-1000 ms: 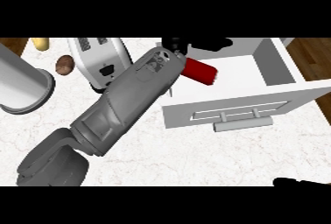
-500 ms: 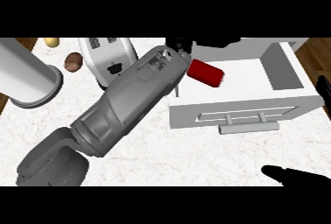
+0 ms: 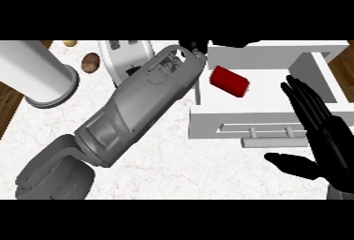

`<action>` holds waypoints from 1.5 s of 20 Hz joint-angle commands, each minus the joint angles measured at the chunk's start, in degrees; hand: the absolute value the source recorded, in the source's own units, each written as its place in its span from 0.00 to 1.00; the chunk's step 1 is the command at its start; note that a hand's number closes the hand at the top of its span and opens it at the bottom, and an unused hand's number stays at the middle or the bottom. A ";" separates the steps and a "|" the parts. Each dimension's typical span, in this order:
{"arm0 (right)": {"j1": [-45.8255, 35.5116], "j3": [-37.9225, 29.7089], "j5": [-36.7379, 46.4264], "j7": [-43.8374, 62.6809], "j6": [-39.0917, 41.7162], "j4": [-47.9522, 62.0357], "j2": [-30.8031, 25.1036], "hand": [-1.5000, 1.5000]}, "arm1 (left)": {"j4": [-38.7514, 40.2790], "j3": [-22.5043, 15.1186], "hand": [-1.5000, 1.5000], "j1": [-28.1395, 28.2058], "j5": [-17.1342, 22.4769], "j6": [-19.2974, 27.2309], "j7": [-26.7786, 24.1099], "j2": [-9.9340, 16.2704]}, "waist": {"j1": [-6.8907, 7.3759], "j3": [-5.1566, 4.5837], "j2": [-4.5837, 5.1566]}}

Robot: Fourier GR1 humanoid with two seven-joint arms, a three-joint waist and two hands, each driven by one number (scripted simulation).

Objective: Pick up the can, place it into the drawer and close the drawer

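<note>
The red can (image 3: 229,80) lies on its side inside the open white drawer (image 3: 314,70), near the drawer's left wall. My left forearm runs from the lower left up to the drawer's back left corner. Only a black bit of the left hand (image 3: 194,46) shows there, above the can and apart from it. The drawer front with its bar handle (image 3: 266,129) faces me. My right hand (image 3: 325,136) is open with straight fingers, standing upright at the right end of the drawer front, its thumb pointing left below the handle.
A large white cylinder (image 3: 38,70) stands at the left. A white toaster (image 3: 128,54) sits behind my left forearm, with a brown round item (image 3: 90,62) beside it. Wooden floor (image 3: 343,65) shows past the counter's right edge.
My right hand has risen from the lower right corner and now stands open at the drawer front. The left arm and the can have hardly shifted relative to the drawer.
</note>
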 commanded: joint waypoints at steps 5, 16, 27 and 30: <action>-3.87 5.86 14.04 1.79 -9.80 14.09 5.17 0.00 | -4.25 0.71 0.00 0.50 -2.67 -2.03 5.49 4.37 | 1.29 0.00 -0.53; -14.37 -1.14 15.48 -3.65 -22.48 39.52 7.23 0.00 | -19.71 -0.82 0.00 9.07 -6.42 -1.59 12.58 14.19 | 3.23 0.00 -0.59; -25.62 -6.98 21.30 -4.74 -35.37 60.78 6.43 0.00 | -31.03 -1.58 0.00 11.38 -6.97 -4.81 21.68 23.01 | 5.60 0.10 -0.26; -30.36 -9.14 20.58 -5.25 -37.65 65.20 6.17 0.00 | -33.77 -2.23 0.00 16.79 -8.27 -3.24 19.28 23.24 | 5.55 0.07 0.02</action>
